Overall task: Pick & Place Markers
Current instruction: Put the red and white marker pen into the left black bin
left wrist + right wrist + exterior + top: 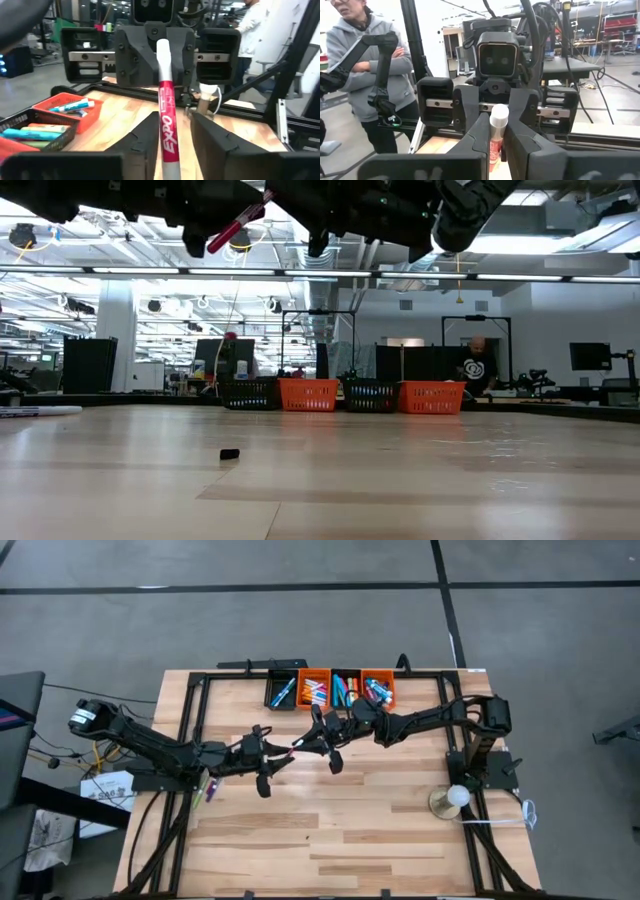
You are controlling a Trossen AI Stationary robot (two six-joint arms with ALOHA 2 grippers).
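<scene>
A red marker with a white end [284,751] hangs high over the middle of the table, between my two grippers, which face each other. My right gripper [497,125] is shut on it. My left gripper [172,120] is open, and its fingers stand on either side of the marker's other end [169,145]. The low view shows the marker [238,222] well above the tabletop. More markers lie in the bins at the far edge. Another marker [210,787] lies flat on the table under the left arm. My right gripper pinches the marker's white end [498,116] between its two fingers. It comes in level from the table's right, with the fingers lying roughly along the marker. The marker sticks out toward my left gripper, lifted clear of the table.
Four small bins stand in a row at the far edge: black [283,690], orange [314,690], black [346,690], orange [378,690]. A small black piece [229,453] lies on the tabletop. A lamp with a white ball [455,798] stands at the right. People stand beyond the table.
</scene>
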